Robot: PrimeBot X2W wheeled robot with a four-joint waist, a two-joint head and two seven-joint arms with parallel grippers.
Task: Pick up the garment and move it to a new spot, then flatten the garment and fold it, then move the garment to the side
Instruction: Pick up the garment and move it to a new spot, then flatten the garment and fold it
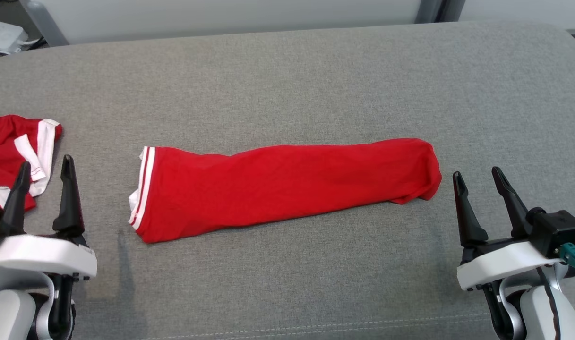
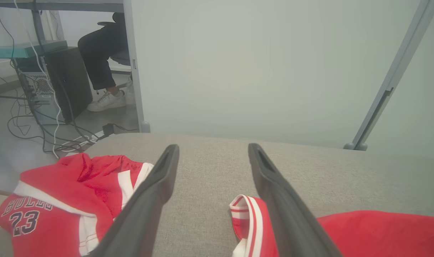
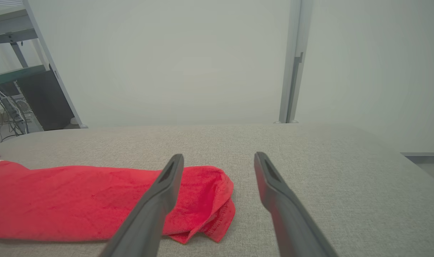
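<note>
Folded red garment (image 1: pixel 287 186) lies flat; left claw (image 1: pixel 46 162) near its striped end, right claw (image 1: pixel 476 172) near opp. end, both wide & empty.

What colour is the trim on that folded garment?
The trim is white with a red stripe, clearest in head view.

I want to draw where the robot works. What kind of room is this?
Most likely an office or lab, not a home. Pale partition panels stand behind the grey padded table, and beside them are a computer tower, loose cables on the floor and a seated person's legs.
</note>
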